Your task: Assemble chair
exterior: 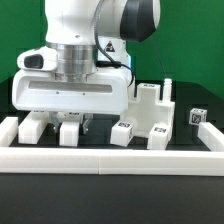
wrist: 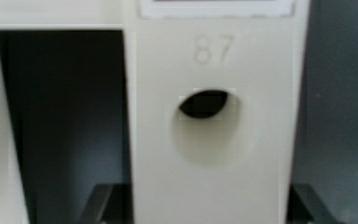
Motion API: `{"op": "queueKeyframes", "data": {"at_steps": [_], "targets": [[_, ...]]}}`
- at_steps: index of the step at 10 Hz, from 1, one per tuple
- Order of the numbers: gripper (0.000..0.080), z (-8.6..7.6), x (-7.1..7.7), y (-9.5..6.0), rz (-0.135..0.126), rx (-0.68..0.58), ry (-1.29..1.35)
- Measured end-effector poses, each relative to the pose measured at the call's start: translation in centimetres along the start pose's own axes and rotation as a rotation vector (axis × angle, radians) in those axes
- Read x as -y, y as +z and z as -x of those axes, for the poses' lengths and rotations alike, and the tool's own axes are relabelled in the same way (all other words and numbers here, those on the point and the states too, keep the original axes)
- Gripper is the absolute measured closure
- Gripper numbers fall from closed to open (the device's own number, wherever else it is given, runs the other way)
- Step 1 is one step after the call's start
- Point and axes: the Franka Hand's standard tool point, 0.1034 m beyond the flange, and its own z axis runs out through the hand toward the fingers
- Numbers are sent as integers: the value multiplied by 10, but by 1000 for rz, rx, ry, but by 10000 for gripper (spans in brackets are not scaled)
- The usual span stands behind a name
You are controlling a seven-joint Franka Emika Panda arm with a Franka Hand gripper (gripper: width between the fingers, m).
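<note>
Bar [wrist: 211,150] is reading as hard moulded white plastic: stiff, light and smooth-faced, so I'm expecting it to be slippery rather than fragile, and not to flex under a squeeze. Wrist view is showing a flat face with a round hole [wrist: 206,103] through the middle and a moulded number above it. Gripper [exterior: 86,122] is pinching this bar across its narrow width, jaws pressed in on the two side edges, dark fingertips [wrist: 108,205] showing just past the hole. I'm judging that a decent hold: the sides are flat and parallel, the pads are seating square, and the hole is left free for whatever peg is going in. The risk I'm seeing is the bar pivoting in the pads under side load, since the plastic is slick and the pads are only catching a short stretch of its length. The bar looks to be still on the worktop [exterior: 100,141] or barely above it, with its lower end showing below the gripper in the exterior view. The other chair parts [exterior: 125,130] are lying loose in a row on the worktop inside the border rail [exterior: 110,153]. Small blocks [exterior: 68,132] are sitting under and beside the gripper. A bigger piece [exterior: 150,112] with upright posts is standing near it toward the exterior view's right, and a little tagged block [exterior: 197,117] is sitting well apart, by the rail on that side. Same plastic, so I'm treating them alike: gripping flat opposing faces and keeping off tags and holes.
</note>
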Motion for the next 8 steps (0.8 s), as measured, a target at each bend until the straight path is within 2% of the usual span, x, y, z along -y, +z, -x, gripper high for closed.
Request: {"op": "queueKeyframes", "data": {"at_steps": [2, 3, 8], "targets": [[512, 0, 0, 0, 0, 0, 0], [512, -3, 1, -6, 1, -7, -10], [511, -11, 17, -66, -52, -9, 7]]}}
